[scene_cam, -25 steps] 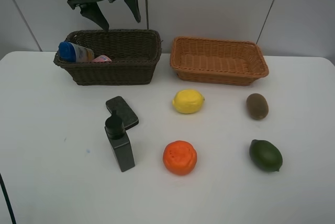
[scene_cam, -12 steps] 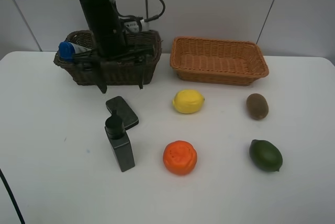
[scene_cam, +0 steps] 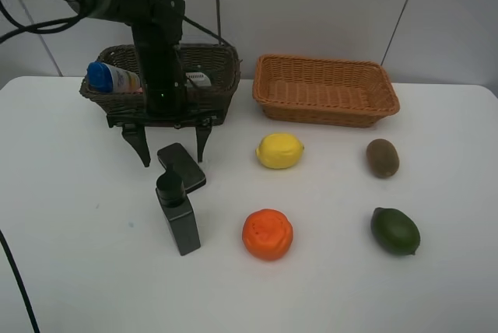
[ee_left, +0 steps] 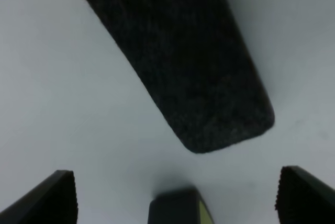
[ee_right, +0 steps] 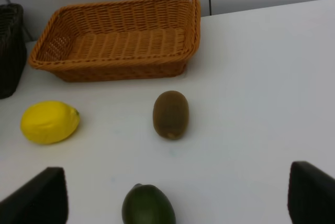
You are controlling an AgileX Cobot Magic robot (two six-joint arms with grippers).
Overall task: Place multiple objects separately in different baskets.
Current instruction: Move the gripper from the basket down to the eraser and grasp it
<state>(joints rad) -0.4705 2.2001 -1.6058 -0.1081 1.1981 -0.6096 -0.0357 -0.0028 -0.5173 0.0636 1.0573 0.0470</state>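
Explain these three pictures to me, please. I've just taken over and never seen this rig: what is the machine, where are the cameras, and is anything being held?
It is a robot with two arms, each ending in a pincer gripper. The wide picture comes from a camera mounted high above the white table. The other two come from cameras on the wrists, looking out past the fingertips. The left gripper hangs open over the flat black case, holding nothing; the black pump bottle stands next to the case. The right gripper is open and empty too. The dark basket holds a white bottle with blue cap; the light basket is empty. The lemon, orange, kiwi and dark green fruit lie on the table.
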